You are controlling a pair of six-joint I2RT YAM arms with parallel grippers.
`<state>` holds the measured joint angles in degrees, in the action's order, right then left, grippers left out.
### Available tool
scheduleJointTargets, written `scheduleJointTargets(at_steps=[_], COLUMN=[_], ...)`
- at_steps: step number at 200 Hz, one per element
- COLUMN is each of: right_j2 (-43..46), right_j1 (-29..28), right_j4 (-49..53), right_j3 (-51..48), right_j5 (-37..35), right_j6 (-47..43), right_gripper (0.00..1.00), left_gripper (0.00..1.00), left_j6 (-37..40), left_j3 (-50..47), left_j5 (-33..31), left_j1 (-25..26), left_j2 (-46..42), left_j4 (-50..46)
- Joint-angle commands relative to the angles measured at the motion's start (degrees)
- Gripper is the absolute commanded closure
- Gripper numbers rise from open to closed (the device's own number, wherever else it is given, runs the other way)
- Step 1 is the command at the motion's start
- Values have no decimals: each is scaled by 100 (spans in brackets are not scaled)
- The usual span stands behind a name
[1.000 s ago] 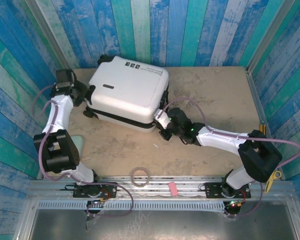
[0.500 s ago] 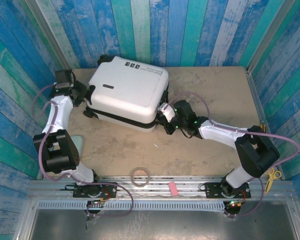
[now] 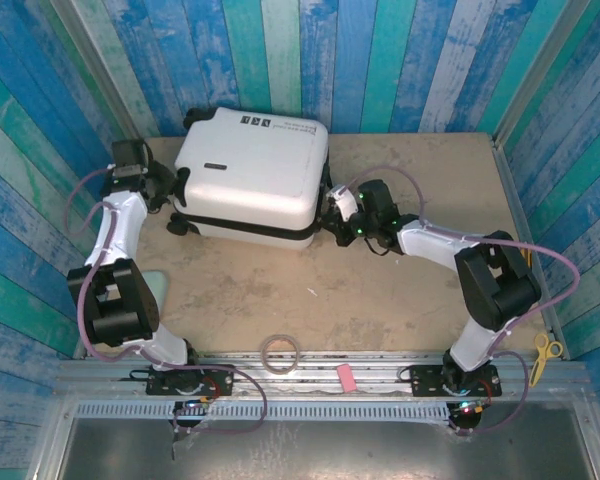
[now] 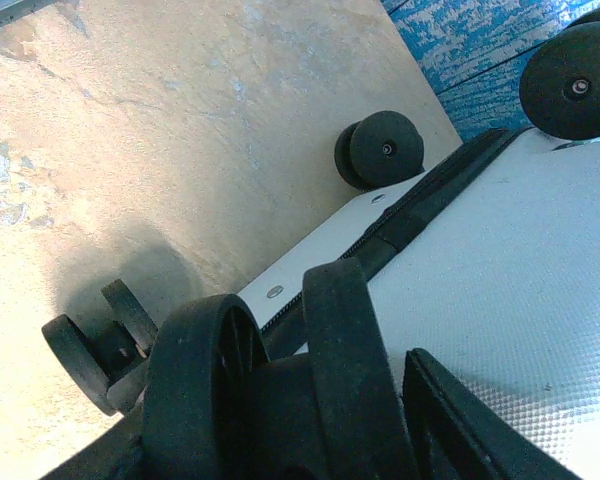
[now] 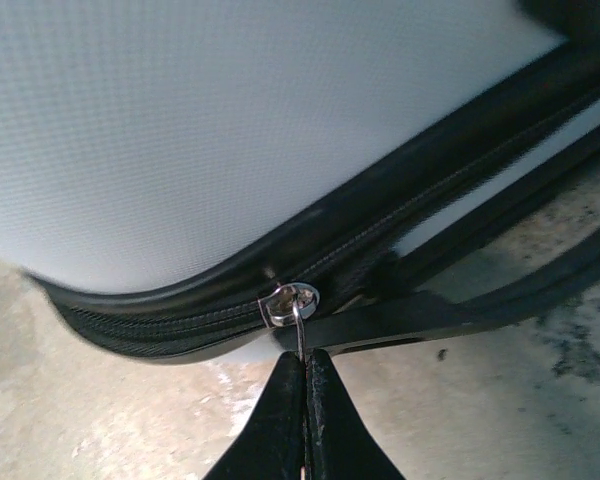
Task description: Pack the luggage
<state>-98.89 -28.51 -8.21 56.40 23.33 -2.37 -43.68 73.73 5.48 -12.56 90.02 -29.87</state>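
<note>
Judging by the lid, packing looks mostly done: the luggage point(image 3: 250, 175) lies flat and closed on the table point(image 3: 420, 280), in the upper left-centre of the top view, against the back wall, and nothing of its inside shows. What seems left is the zipper. In the right wrist view the slider point(image 5: 290, 298) sits at a rounded corner of the case; left of it the black zipper band point(image 5: 160, 320) reads as one joined strip, while to its right the band splits into separate strips with pale gaps between, so that stretch is probably not yet zipped. The right gripper point(image 5: 302, 372) has its jaws pressed together on the thin metal pull point(image 5: 298, 325) hanging from the slider, the fingertips meeting at lower centre of that frame; in the top view it sits just beside the case's right edge. The left gripper point(image 3: 170, 190) is at the case's left end, among the wheels. In its wrist view a double wheel point(image 4: 270, 390) fills the lower centre, close to a dark finger point(image 4: 450, 420), but I cannot tell whether those jaws are clamped on the wheel or merely standing around it.
</note>
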Motion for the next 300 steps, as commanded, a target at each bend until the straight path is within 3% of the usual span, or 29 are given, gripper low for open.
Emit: scheduleJointTargets(at_steps=[1, 80, 173, 236, 300], right_j2=[-45, -288, -1361, -1994, -2342], right_j1=[452, 738, 1202, 1340, 1354], right_j4=[-353, -53, -230, -1043, -2115], right_j3=[169, 847, 1904, 2321, 2316], right_j5=[-790, -906, -785, -817, -1529], right_j6=[111, -580, 180, 390, 1082], right_gripper=[100, 100, 100, 100, 100], left_gripper=[100, 100, 100, 100, 100], left_j6=[1985, 2065, 2109, 2144, 2193], left_j3=[-401, -413, -413, -408, -417], left_j5=[-730, -1019, -1180, -1236, -1278], left_j1=[-27, 86, 187, 256, 345], left_j2=[213, 172, 196, 196, 215], left_j4=[-1113, -1118, -1153, -1144, -1127])
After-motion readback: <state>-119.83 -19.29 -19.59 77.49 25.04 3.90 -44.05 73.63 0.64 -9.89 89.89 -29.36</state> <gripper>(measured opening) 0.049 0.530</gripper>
